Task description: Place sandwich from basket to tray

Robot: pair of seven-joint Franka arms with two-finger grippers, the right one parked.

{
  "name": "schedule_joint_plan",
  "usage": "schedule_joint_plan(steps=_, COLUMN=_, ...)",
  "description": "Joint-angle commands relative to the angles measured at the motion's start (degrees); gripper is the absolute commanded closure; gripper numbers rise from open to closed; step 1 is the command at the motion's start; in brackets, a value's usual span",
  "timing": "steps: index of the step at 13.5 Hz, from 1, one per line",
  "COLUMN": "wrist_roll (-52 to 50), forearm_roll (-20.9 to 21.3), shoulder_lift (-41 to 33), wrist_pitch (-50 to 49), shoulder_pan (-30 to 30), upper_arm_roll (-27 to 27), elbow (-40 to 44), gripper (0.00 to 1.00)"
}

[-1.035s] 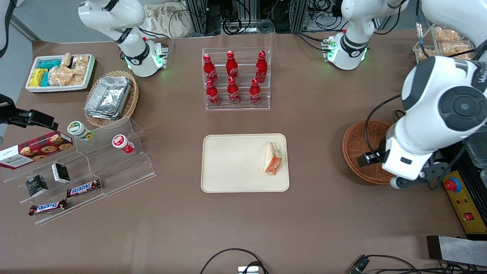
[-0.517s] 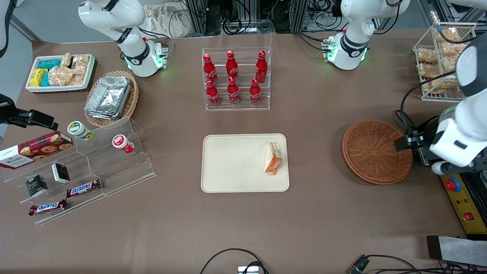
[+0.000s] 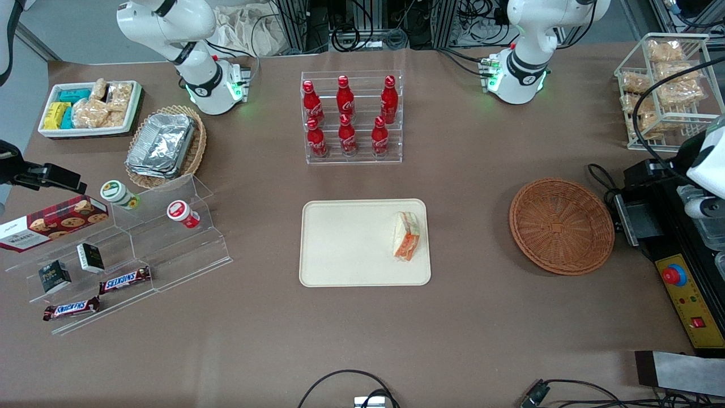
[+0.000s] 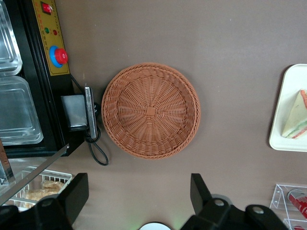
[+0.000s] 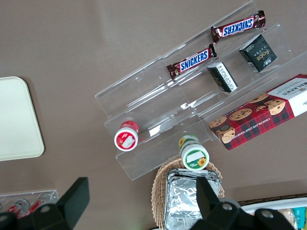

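Note:
The sandwich [image 3: 406,235] lies flat on the beige tray [image 3: 351,249], near the tray's edge that faces the basket; the left wrist view also shows the sandwich [image 4: 296,122] on the tray [image 4: 288,96]. The round reddish-brown wicker basket [image 3: 561,225] is empty and sits toward the working arm's end of the table. My left gripper [image 4: 139,196] hangs open high above the bare table beside the basket [image 4: 150,110], with nothing between its fingers [image 4: 76,196]. In the front view only part of the left arm [image 3: 707,170] shows, at the table's end.
A clear rack of red bottles [image 3: 351,116] stands farther from the camera than the tray. A wire rack of snack packets [image 3: 662,85] and a control box with a red button [image 3: 685,294] sit by the working arm. Acrylic shelves [image 3: 130,243] stand toward the parked arm's end.
The left arm has drawn away from above the basket toward its own end of the table, uncovering the empty basket. The sandwich has stayed in place on the tray.

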Motion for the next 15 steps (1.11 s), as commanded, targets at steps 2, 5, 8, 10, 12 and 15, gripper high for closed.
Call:
schedule_joint_plan(steps=2, wrist_roll=0.76, forearm_roll=-1.39, shoulder_lift=-2.91, wrist_pitch=2.79, shoulder_pan=1.32, upper_arm_roll=0.72, elbow=-3.01, gripper=0.06)
schedule_joint_plan(steps=5, wrist_roll=0.32, forearm_roll=-0.87, shoulder_lift=-3.34, wrist_pitch=3.24, shoulder_pan=1.32, upper_arm_roll=0.81, elbow=-2.75, gripper=0.06)
schedule_joint_plan(steps=8, wrist_roll=-0.3, forearm_roll=-0.69, shoulder_lift=-4.22, wrist_pitch=3.32, shoulder_pan=1.4, upper_arm_roll=0.9, elbow=-2.83, gripper=0.06)
schedule_joint_plan(steps=10, wrist_roll=-1.08, forearm_roll=-0.42, shoulder_lift=-4.4, wrist_pitch=3.32, shoulder_pan=1.67, upper_arm_roll=0.81, elbow=-2.84, gripper=0.04)
schedule_joint_plan(steps=12, wrist_roll=-0.65, forearm_roll=-0.34, shoulder_lift=-5.36, wrist_pitch=3.32, shoulder_pan=1.76, upper_arm_roll=0.9, elbow=-2.92, gripper=0.04)
schedule_joint_plan(steps=15, wrist_roll=0.06, forearm_roll=-0.34, shoulder_lift=-7.38, wrist_pitch=3.24, shoulder_pan=1.67, upper_arm_roll=1.77, elbow=-3.36, gripper=0.0)
